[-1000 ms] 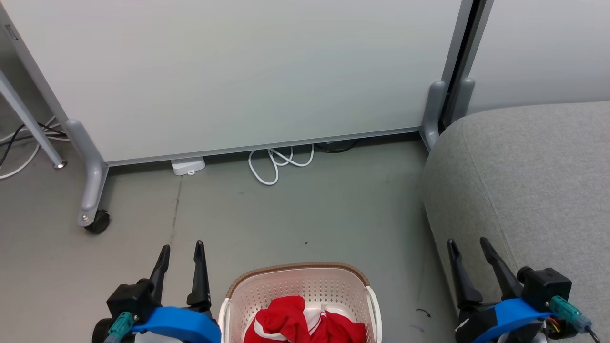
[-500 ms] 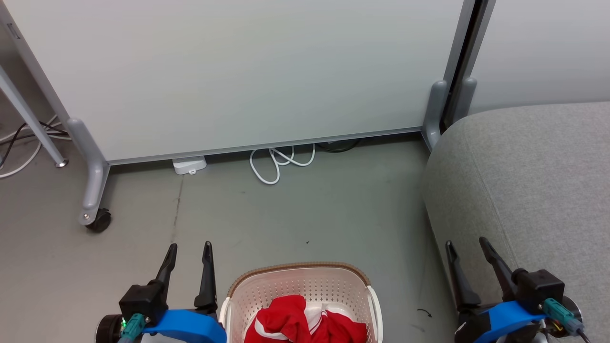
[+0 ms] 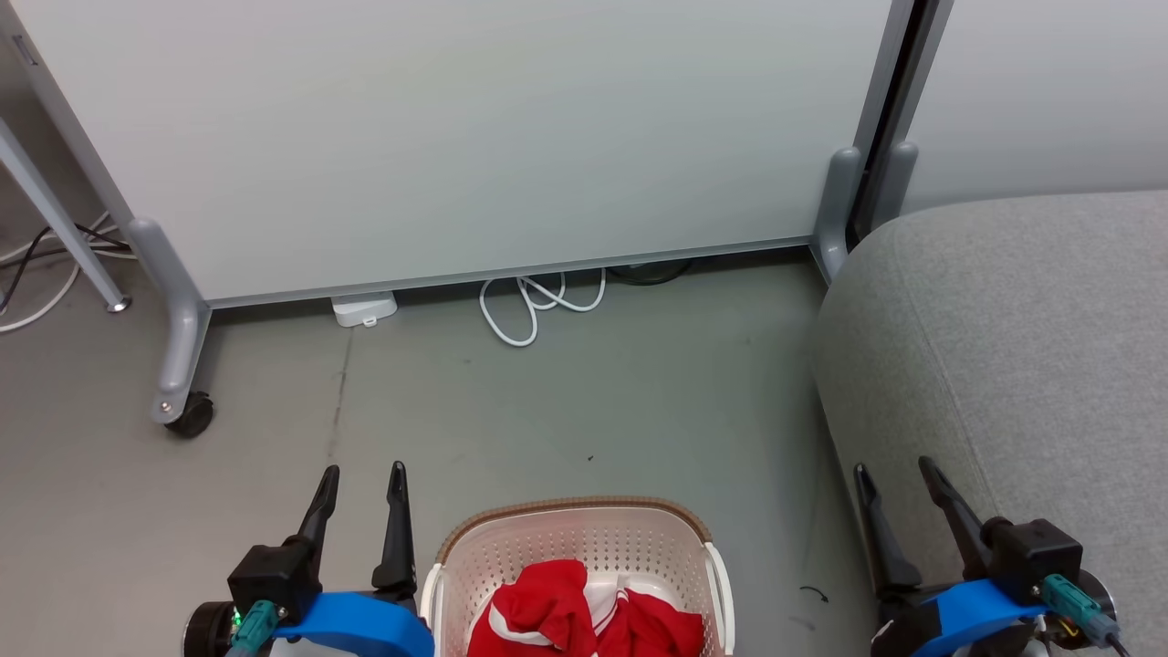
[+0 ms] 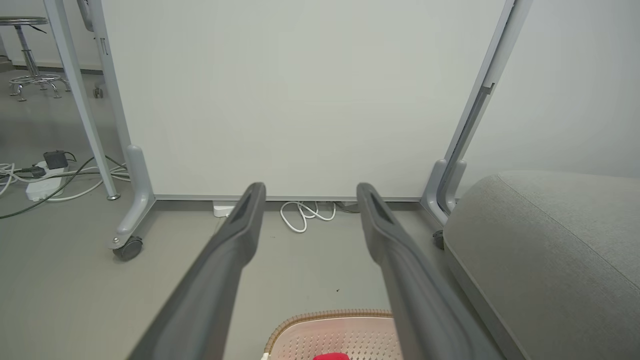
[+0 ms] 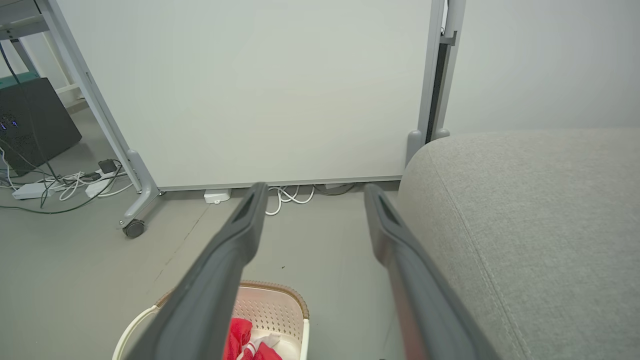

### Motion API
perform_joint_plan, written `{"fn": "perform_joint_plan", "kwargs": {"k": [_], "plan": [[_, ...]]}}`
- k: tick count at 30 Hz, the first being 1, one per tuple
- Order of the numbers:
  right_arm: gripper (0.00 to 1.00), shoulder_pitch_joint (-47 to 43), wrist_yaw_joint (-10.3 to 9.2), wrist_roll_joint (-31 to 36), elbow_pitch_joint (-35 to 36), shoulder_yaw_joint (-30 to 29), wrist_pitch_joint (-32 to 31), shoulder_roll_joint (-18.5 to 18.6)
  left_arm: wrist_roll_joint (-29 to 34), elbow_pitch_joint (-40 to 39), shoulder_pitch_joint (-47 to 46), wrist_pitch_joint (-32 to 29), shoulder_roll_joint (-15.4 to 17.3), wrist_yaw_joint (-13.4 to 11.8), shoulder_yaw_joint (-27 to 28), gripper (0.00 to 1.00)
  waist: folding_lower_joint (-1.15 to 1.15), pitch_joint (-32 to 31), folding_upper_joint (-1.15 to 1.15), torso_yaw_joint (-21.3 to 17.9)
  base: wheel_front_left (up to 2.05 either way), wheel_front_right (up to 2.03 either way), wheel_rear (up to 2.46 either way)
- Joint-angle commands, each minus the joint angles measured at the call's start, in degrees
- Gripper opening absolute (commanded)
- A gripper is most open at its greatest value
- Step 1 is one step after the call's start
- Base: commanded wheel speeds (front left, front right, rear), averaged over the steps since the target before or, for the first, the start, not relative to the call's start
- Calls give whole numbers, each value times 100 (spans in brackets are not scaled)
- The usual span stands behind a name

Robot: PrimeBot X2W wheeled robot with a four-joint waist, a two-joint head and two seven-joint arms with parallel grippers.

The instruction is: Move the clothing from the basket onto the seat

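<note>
My left pincer sits at about 7 o'clock in the head view, its two dark fingers spread apart and released, gripping nothing. My right pincer, at 5 o'clock, is parted and empty in the same way. Its fingers overlap the left edge of the seat in that view, and I cannot tell whether they touch it. The basket stands on the grey floor at 6 o'clock, between my pincers and just beside the left one. The bottom edge cuts it off, leaving its far brown rim and perforated back wall in sight. The clothing lies bunched inside it, red with a white stripe and a bit of white fabric near the middle. Its near part is cut off too, and I cannot make out how many garments there are. The seat spreads from 3 to 5 o'clock and runs off the right edge. In the left wrist view my right-hand finger hides part of the basket, and a sliver of red shows at the bottom edge. In the right wrist view my left-hand finger covers part of the basket and clothing. At 12 o'clock stands a pale panel on grey legs, with a caster near 9 o'clock. A white cable is looped at its lower edge.
</note>
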State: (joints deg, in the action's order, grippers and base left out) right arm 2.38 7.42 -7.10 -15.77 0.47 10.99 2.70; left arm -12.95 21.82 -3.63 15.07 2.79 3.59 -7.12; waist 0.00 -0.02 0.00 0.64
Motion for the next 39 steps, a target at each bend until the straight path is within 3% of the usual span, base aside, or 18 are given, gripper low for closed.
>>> {"fn": "perform_joint_plan", "kwargs": {"k": [1, 10, 18, 24, 39], "plan": [[100, -10, 13, -46, 22, 6, 31, 34, 31, -13, -15, 16, 19, 15, -10, 100, 0, 26, 0, -16, 0, 0, 0], [100, 211, 12, -57, 161, 100, 89, 33, 104, 111, -196, 15, 21, 65, -84, 100, 0, 506, 0, -251, 0, 0, 0], [100, 483, 8, -140, 264, 215, 195, 29, 213, 463, -635, 16, 87, 138, -223, 100, 0, 1374, 0, -624, 0, 0, 0], [100, 790, 8, -256, 268, 395, 306, 29, 260, 1056, -1113, -55, 166, 187, -350, 100, 0, 1983, 0, -947, 0, 0, 0], [100, 1195, 8, -592, 225, 728, 424, 26, 62, 2940, -2005, -919, 399, 363, -717, 100, 0, 2905, 0, -1737, 0, 0, 0]]}}
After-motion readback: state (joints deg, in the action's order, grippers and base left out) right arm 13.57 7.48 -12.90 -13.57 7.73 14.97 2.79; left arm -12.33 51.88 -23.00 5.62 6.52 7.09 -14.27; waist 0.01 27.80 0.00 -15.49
